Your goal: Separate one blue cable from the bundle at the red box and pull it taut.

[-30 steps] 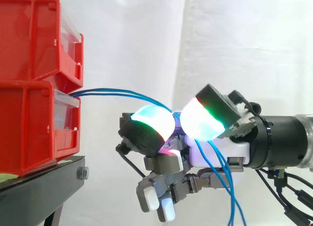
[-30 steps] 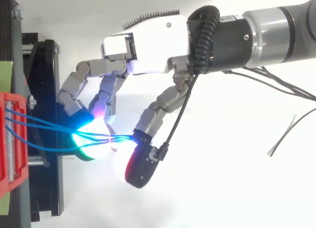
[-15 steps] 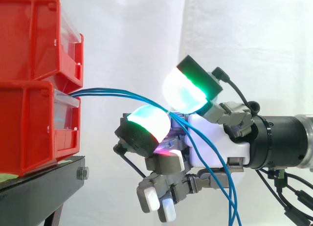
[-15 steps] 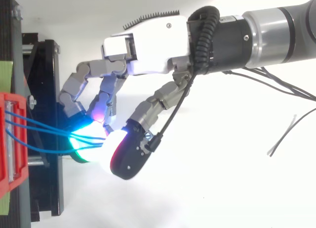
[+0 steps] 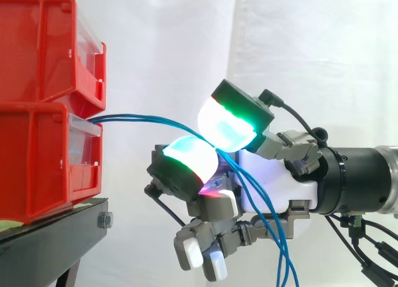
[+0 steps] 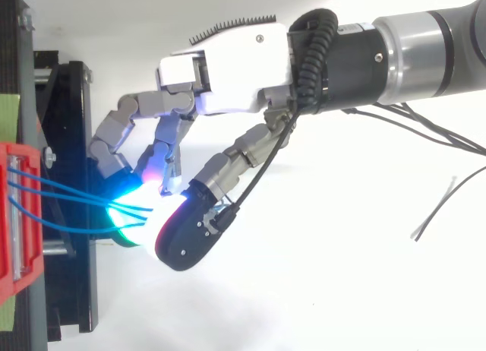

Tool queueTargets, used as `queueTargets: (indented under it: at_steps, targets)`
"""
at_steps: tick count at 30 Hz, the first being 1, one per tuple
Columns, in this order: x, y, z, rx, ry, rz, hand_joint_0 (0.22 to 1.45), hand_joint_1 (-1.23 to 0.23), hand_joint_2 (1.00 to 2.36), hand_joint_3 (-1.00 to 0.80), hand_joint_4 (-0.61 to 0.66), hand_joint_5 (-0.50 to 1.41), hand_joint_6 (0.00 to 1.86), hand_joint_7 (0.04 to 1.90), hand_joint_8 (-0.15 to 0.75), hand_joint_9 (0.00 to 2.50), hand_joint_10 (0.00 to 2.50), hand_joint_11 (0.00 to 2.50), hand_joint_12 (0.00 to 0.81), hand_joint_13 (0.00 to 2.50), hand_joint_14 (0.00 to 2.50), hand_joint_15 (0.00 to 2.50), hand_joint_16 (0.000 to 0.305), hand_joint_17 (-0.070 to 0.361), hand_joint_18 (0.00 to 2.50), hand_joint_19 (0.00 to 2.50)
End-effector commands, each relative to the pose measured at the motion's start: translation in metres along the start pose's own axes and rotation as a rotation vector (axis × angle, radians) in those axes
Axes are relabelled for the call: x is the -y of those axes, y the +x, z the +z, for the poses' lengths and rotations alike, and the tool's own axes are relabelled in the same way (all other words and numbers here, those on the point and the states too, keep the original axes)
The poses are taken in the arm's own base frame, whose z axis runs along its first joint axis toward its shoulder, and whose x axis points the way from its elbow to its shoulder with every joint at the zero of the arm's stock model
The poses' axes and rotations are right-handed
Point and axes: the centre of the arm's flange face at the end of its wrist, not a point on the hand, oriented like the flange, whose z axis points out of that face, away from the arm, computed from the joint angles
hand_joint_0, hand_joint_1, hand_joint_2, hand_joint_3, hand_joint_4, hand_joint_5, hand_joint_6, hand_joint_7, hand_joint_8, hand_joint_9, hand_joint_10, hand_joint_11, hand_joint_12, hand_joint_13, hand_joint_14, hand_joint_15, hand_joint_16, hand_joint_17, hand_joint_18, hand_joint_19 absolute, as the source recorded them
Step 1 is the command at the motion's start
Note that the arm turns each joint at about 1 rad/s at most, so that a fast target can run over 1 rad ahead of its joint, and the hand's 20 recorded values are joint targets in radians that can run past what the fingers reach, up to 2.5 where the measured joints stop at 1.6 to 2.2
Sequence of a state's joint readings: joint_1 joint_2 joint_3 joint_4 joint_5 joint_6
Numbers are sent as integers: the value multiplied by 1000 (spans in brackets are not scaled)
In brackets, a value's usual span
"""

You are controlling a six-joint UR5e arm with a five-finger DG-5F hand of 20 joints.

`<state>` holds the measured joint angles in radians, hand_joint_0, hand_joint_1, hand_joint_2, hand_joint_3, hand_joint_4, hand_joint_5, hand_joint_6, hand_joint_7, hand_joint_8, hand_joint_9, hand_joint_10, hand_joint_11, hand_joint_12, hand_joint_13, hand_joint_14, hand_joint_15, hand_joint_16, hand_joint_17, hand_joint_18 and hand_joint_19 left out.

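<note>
1. Blue cables [image 5: 155, 118]: the bundle leaves the front of the lower red box [image 5: 37, 163] and arcs away from it in a loose curve, not taut.
2. Out from the box the strands run in between two glowing pads. From there they hang down past the palm and off the bottom edge of the side view.
3. Top view: three strands are spread apart at the box front and converge at the pads. Can't tell if any one strand is split off from the rest.
4. Hand [image 5: 298, 187]: about level with the lower red box and clear of it, not touching.
5. Fingers [image 5: 227, 122]: the green/cyan thumb pad is closed down onto a cyan finger pad [image 5: 189, 158], pinching the cables between them. The other fingers are curled under the palm and hold nothing.
6. Upper red box [image 5: 37, 45]: stacked directly on the lower red box.
7. Black bench [image 5: 56, 231]: directly under the lower red box, carrying it.
8. White curtain [image 5: 311, 51]: behind the boxes and the hand.
</note>
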<state>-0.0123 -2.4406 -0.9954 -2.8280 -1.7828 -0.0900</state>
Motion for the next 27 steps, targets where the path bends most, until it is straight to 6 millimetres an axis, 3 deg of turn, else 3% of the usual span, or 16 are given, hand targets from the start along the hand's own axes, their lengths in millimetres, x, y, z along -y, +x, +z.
queueTargets:
  at_steps: [1, 3, 9, 16, 20, 27]
  targets:
    - [0, 0, 0, 0, -1, -1, 794, -950, 1000, -500, -109, -173, 902, 1237, 209, 1026, 27, 1112, 356, 769, 26, 687, 50, 113, 711, 769]
    - [0, 0, 0, 0, -1, -1, 778, -954, 1000, -500, -99, -168, 913, 1243, 210, 1039, 29, 1119, 353, 779, 27, 687, 50, 112, 734, 757]
    - [0, 0, 0, -1, -1, 1, 579, -1020, 1000, -500, -22, -123, 910, 1235, 242, 1142, 31, 1163, 359, 867, 30, 775, 47, 106, 787, 813]
    - [0, 0, 0, -1, -1, 1, 426, -901, 1000, -500, 9, -114, 896, 1150, 303, 1248, 27, 1146, 417, 950, 26, 791, 57, 129, 905, 856]
    - [-1, 0, 0, -3, -1, 1, 419, -738, 1000, -500, 14, -113, 889, 1110, 320, 1277, 26, 1136, 430, 972, 27, 789, 60, 135, 932, 866]
    - [0, 0, 0, -1, -1, 1, 468, -604, 1000, -500, 22, -104, 878, 1164, 301, 1349, 27, 1134, 409, 1005, 28, 791, 55, 125, 942, 873]
